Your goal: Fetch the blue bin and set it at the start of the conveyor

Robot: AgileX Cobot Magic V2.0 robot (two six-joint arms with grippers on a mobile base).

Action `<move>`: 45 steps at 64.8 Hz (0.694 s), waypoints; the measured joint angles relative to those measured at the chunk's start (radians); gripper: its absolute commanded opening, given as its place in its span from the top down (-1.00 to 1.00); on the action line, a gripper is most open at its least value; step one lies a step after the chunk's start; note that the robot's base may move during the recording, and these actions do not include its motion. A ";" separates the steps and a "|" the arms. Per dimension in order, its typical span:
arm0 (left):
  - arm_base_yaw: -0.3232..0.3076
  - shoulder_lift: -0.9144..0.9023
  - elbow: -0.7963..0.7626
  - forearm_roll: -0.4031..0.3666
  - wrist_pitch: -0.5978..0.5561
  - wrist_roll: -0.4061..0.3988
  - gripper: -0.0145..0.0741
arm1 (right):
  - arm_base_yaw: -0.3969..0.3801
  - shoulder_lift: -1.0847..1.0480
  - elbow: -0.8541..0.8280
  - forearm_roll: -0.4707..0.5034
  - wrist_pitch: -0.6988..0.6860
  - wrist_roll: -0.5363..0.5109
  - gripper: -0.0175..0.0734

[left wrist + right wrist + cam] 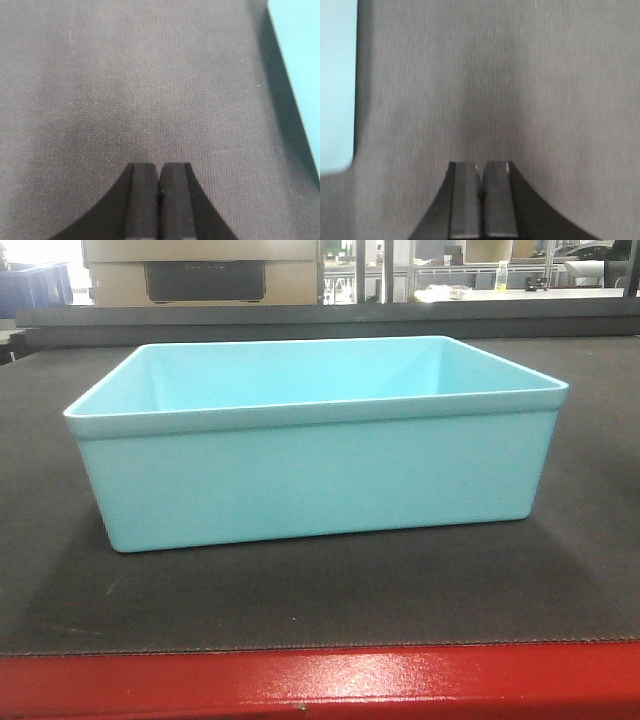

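Blue bin [320, 465] sits on the conveyor start [300, 590]

Left gripper [159, 182] and right gripper [480, 182] have fingers pressed together, holding nothing, beside the bin; a careless retreat could knock it askew.

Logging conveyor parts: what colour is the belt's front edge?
Glossy red edge, under the dark grey belt; clearest in the front-facing view.
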 measured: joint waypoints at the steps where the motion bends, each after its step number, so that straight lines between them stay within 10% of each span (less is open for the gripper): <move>1: 0.000 -0.012 0.009 0.000 -0.007 0.000 0.92 | 0.000 -0.024 0.029 0.000 -0.012 0.000 0.96; 45: 0.000 -0.810 0.259 -0.001 -0.172 0.000 0.92 | 0.000 -0.965 0.323 -0.005 -0.216 0.000 0.96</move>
